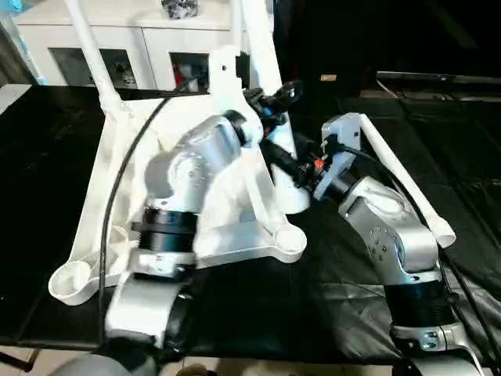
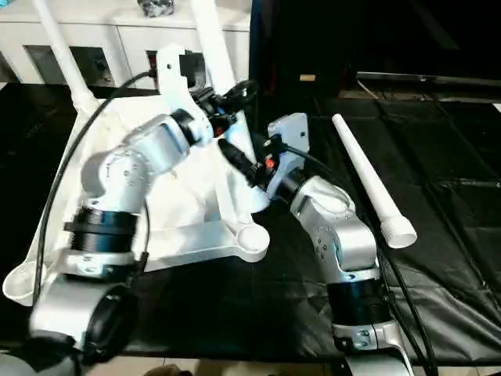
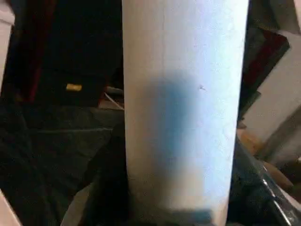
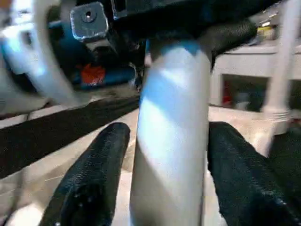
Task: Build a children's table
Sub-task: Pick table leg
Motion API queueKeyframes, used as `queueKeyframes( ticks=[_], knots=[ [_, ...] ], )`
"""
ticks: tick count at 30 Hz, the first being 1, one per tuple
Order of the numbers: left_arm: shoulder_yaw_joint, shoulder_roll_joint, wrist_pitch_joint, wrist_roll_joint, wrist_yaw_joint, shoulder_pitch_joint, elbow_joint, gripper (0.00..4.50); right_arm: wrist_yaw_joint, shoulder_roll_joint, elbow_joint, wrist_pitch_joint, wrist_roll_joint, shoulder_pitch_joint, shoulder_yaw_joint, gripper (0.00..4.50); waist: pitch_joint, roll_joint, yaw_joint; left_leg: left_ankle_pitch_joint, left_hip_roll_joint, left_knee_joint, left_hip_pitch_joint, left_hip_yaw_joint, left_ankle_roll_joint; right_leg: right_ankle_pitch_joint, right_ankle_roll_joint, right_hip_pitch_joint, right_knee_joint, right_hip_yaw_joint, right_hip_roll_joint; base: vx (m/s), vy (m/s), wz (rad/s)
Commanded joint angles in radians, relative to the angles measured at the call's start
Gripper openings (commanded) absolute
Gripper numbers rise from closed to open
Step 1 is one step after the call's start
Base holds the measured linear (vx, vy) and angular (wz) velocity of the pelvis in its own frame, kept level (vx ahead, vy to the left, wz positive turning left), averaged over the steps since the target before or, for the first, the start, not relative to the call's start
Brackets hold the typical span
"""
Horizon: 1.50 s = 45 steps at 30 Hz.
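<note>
since both pincers work on one upright leg (image 1: 262, 55) at the four o'clock corner of the upside-down tabletop (image 1: 235, 204), a sideways shove could jam it crooked in its socket. the left pincer (image 1: 275, 100) looks clenched on the leg. the right pincer (image 4: 162, 165) straddles it released, so it could slip; a spare leg (image 2: 368, 184) lies at three o'clock on the surface (image 2: 438, 235).

Both claws meet at the upright leg (image 2: 219, 59) — spare leg (image 2: 368, 180) lies apart.

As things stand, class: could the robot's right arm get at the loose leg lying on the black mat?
Probably yes: the loose leg lies just beside the right forearm, nothing between. But the right gripper straddles the upright leg first.
</note>
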Motion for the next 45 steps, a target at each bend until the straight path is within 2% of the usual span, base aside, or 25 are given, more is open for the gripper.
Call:
queueKeyframes(
  ticks=[1,2,7,10,12,14,19,23,28,34,38,45],
  knots=[
    [-0.012,0.020,0.014,-0.016,-0.061,-0.028,0.004,1.82,0.050,-0.017,-0.029,0.041,0.045,0.000,-0.001,3.14,-0.077,-0.008,0.001,-0.091,0.051,-0.057,0.011,-0.030,0.076,-0.222,-0.111,0.064,-0.083,0.062,-0.092,0.000,0.000,0.00],
    [-0.028,0.045,0.027,-0.026,-0.118,-0.029,0.006,1.82,0.090,-0.038,-0.041,0.074,0.077,0.003,-0.006,3.22,-0.077,-0.009,0.001,-0.087,0.052,-0.057,0.010,-0.030,0.075,-0.211,-0.117,0.065,-0.080,0.063,-0.092,0.000,0.000,0.00],
    [-0.062,0.090,0.067,-0.059,-0.246,-0.030,-0.003,1.82,0.133,-0.084,-0.035,0.130,0.104,-0.005,-0.017,3.62,-0.079,-0.008,0.008,-0.077,0.052,-0.056,0.011,-0.028,0.068,-0.192,-0.144,0.066,-0.076,0.063,-0.095,0.000,0.000,0.00],
    [-0.105,0.146,0.134,-0.115,-0.410,-0.032,-0.033,1.82,0.208,-0.153,-0.021,0.223,0.162,-0.032,-0.029,3.65,-0.079,-0.005,0.009,-0.075,0.052,-0.056,0.011,-0.029,0.065,-0.193,-0.148,0.068,-0.075,0.063,-0.095,0.000,0.000,0.00],
    [-0.121,0.163,0.150,-0.130,-0.468,-0.034,-0.044,1.82,0.255,-0.184,-0.028,0.265,0.197,-0.035,-0.026,3.65,-0.079,-0.004,0.008,-0.081,0.051,-0.054,0.010,-0.028,0.066,-0.190,-0.153,0.068,-0.074,0.063,-0.096,0.000,0.000,0.00],
    [-0.135,0.174,0.158,-0.135,-0.509,-0.035,-0.051,1.82,0.289,-0.206,-0.033,0.308,0.230,-0.037,-0.025,3.65,-0.079,-0.006,0.010,-0.079,0.051,-0.054,0.008,-0.028,0.069,-0.198,-0.153,0.071,-0.076,0.063,-0.096,0.000,0.000,0.00],
    [-0.156,0.189,0.165,-0.155,-0.575,-0.045,-0.067,1.82,0.342,-0.262,-0.036,0.355,0.221,-0.034,0.020,3.65,-0.079,-0.007,0.008,-0.082,0.052,-0.053,0.009,-0.028,0.057,-0.228,-0.142,0.069,-0.079,0.062,-0.094,0.000,0.000,0.00],
    [-0.171,0.198,0.158,-0.164,-0.629,-0.047,-0.083,1.82,0.359,-0.270,-0.048,0.408,0.260,-0.032,0.032,3.65,-0.080,-0.009,0.011,-0.076,0.051,-0.053,0.009,-0.028,0.057,-0.232,-0.139,0.069,-0.079,0.061,-0.094,0.000,0.000,0.00],
    [-0.173,0.202,0.163,-0.170,-0.648,-0.048,-0.090,1.82,0.389,-0.265,-0.053,0.417,0.284,-0.027,0.038,3.65,-0.081,-0.008,0.012,-0.073,0.051,-0.051,0.007,-0.028,0.054,-0.221,-0.145,0.070,-0.077,0.061,-0.093,0.000,0.000,0.00],
    [-0.178,0.196,0.169,-0.181,-0.674,-0.051,-0.092,1.82,0.415,-0.260,-0.064,0.407,0.281,-0.014,0.067,3.65,-0.080,-0.009,0.013,-0.073,0.050,-0.052,0.007,-0.028,0.051,-0.232,-0.136,0.070,-0.078,0.060,-0.093,0.000,0.000,0.00],
    [-0.190,0.193,0.172,-0.182,-0.685,-0.046,-0.100,1.82,0.425,-0.258,-0.061,0.393,0.270,-0.012,0.087,3.65,-0.082,-0.008,0.013,-0.072,0.052,-0.051,0.008,-0.029,0.049,-0.219,-0.145,0.070,-0.076,0.061,-0.094,0.000,0.000,0.00],
    [-0.202,0.188,0.178,-0.180,-0.696,-0.045,-0.108,1.82,0.436,-0.255,-0.055,0.384,0.264,-0.014,0.098,3.65,-0.081,-0.007,0.014,-0.072,0.051,-0.051,0.008,-0.028,0.051,-0.222,-0.142,0.070,-0.077,0.061,-0.093,0.000,0.000,0.00]
  ],
)
